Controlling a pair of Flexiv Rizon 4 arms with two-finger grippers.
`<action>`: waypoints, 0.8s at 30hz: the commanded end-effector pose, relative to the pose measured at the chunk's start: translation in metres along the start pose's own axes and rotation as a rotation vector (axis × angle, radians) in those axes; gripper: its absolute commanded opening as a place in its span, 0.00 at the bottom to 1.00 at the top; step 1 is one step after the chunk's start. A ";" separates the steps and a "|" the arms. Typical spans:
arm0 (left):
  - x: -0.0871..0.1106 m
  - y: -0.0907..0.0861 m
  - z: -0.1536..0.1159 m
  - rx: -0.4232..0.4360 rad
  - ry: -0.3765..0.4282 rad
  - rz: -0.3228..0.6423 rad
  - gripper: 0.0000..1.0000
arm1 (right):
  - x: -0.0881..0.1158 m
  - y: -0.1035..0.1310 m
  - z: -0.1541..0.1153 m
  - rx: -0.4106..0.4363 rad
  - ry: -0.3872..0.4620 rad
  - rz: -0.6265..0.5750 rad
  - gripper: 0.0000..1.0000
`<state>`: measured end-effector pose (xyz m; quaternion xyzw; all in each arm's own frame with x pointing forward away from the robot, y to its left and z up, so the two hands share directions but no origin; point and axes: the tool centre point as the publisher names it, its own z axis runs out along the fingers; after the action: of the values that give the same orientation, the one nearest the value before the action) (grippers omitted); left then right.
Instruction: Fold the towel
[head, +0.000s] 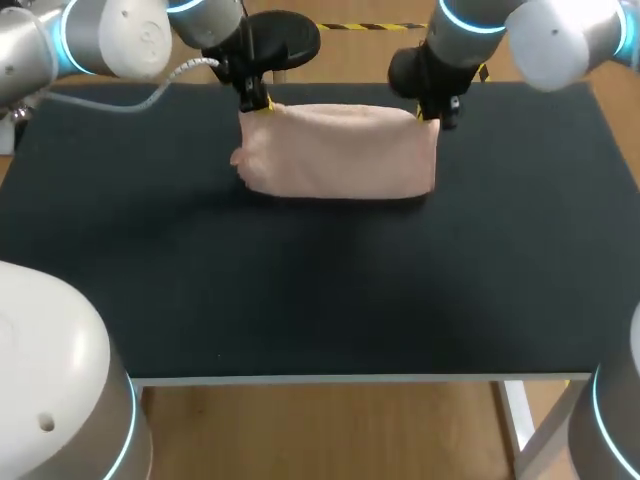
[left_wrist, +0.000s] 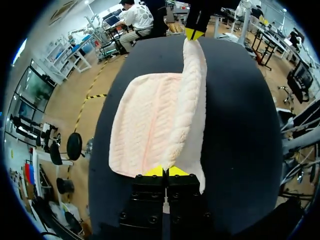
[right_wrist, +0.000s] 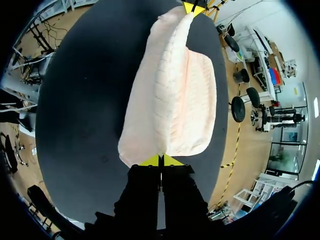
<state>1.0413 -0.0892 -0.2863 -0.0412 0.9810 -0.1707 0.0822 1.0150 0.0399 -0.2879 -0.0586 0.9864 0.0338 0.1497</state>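
A pale pink towel (head: 338, 153) hangs by its top edge over the far part of the black table (head: 320, 280), its lower part resting on the table. My left gripper (head: 255, 104) is shut on the towel's upper left corner. My right gripper (head: 428, 116) is shut on the upper right corner. In the left wrist view the towel (left_wrist: 160, 125) stretches from my left gripper (left_wrist: 165, 171) to the other gripper (left_wrist: 194, 34). Seen from the right wrist, the towel (right_wrist: 170, 95) runs from my right gripper (right_wrist: 160, 161) to the left gripper (right_wrist: 194, 8).
The black table surface spreads wide in front of the towel, toward the near edge (head: 350, 378). A thin strip of table lies behind the towel at the far edge.
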 end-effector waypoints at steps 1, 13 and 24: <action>-0.022 0.001 0.039 -0.007 0.098 -0.009 0.00 | -0.016 0.001 0.035 0.000 0.057 0.016 0.00; -0.070 0.005 0.073 -0.031 0.155 -0.020 0.00 | -0.056 -0.012 0.075 0.046 0.081 0.055 0.00; -0.107 0.007 0.082 -0.022 0.147 -0.024 0.00 | -0.094 -0.025 0.097 0.071 0.058 0.095 0.00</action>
<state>1.1459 -0.0962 -0.3427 -0.0491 0.9843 -0.1607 0.0546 1.1189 0.0295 -0.3454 -0.0075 0.9906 0.0044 0.1362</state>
